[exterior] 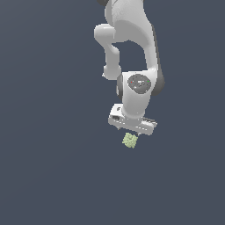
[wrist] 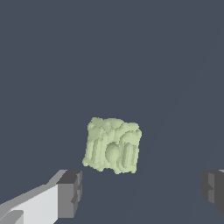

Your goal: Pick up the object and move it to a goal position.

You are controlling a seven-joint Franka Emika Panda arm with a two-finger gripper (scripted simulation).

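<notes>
The object (exterior: 130,140) is a small pale green, bumpy, roughly cube-shaped lump lying just under the white hand in the exterior view. In the wrist view the object (wrist: 113,145) sits a little beyond the line between the two dark fingertips, nearer one finger (wrist: 70,192) than the other finger (wrist: 213,187). My gripper (wrist: 141,190) is open, its jaws far wider apart than the lump, and neither pad touches it. From the exterior view the gripper (exterior: 131,133) points down right over the lump, and its fingers are hard to make out.
A plain dark blue-grey ground (exterior: 52,176) fills both views. The arm's white links (exterior: 132,39) rise above the hand in the exterior view. No goal marker shows.
</notes>
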